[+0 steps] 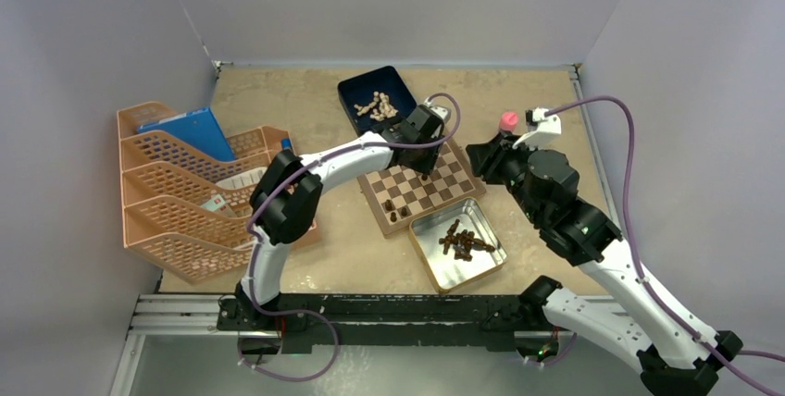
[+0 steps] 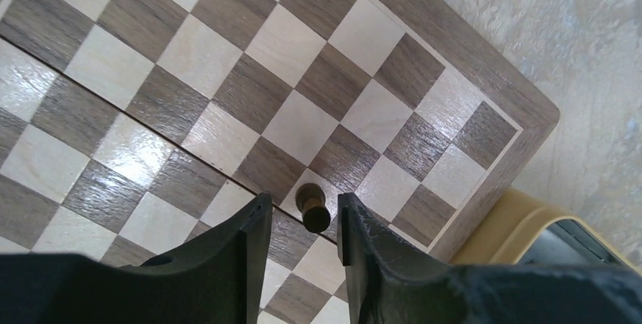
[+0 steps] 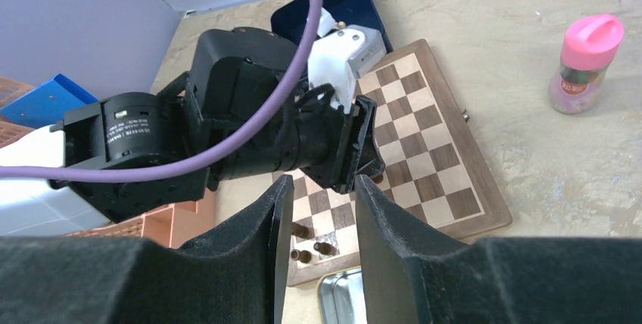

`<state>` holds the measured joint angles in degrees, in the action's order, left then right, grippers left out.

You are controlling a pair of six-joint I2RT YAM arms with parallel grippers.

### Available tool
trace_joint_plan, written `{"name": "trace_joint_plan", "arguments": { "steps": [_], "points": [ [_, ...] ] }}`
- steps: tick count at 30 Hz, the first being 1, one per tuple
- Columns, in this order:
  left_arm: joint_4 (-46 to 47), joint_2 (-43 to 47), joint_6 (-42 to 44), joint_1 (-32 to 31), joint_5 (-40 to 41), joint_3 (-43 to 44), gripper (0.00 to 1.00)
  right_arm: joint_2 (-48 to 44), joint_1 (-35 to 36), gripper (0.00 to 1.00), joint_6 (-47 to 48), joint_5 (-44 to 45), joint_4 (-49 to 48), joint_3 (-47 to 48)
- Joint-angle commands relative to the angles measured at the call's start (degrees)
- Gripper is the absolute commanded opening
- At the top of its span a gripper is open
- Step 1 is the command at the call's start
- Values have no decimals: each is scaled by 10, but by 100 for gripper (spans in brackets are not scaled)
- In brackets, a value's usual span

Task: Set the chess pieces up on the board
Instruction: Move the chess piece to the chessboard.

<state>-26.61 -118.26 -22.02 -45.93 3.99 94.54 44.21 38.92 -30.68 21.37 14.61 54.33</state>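
In the left wrist view, one dark brown chess piece stands upright on the board near its middle. My left gripper straddles it, open, with a small gap on each side. Three more chess pieces stand at the board's near left corner. Several others lie in the silver tin. My right gripper hangs open and empty to the right of the board, looking across it at the left arm.
A dark blue box with cream pieces sits behind the board. A pink-capped bottle stands at the back right. Orange stacked trays fill the left side. The silver tin touches the board's near edge.
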Motion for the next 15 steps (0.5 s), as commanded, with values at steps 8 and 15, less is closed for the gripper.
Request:
{"name": "trace_joint_plan", "arguments": {
  "steps": [8, 15],
  "points": [
    [15, -21, 15, -9, 24, 26, 29, -9, -2, 38, -3, 16, 8, -1],
    [7, -12, 16, -10, 35, 16, 17, 0, -2, 37, 0, 17, 1, -5]
  ]
}}
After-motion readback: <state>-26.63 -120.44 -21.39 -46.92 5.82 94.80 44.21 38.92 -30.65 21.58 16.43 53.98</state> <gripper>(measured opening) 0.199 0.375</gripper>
